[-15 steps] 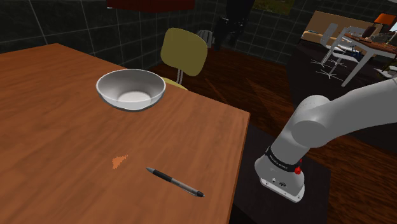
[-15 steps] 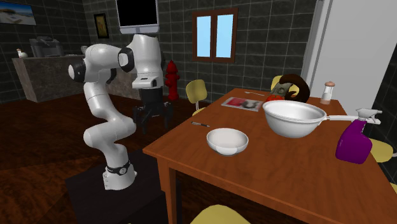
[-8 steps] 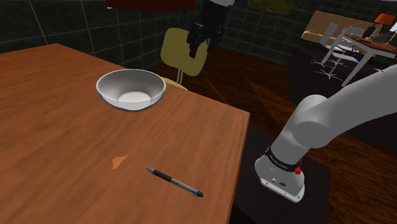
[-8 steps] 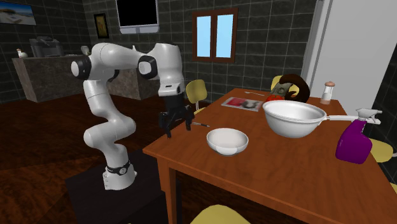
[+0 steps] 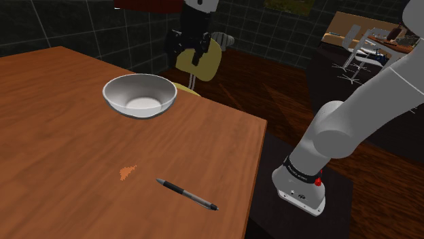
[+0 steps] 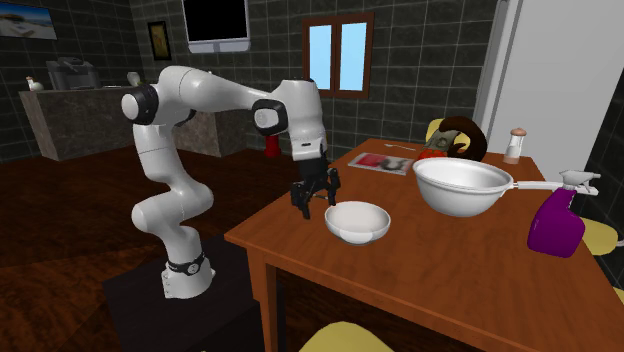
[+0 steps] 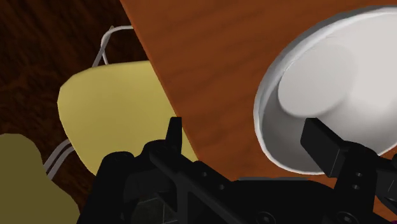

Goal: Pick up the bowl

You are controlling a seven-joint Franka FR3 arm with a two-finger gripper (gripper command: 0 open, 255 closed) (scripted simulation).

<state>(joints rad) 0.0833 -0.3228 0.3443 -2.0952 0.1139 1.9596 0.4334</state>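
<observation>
Shoulder view has the hand [image 5: 186, 53] hovering spread and empty near the bowl [image 5: 139, 95], which sits untouched on the tabletop [image 5: 61, 149], so closing in, gripping and lifting all remain.

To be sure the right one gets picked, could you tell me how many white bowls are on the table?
2. A small round white bowl sits near the black gripper; a larger white bowl stands beside the purple spray bottle. No others show.
</observation>
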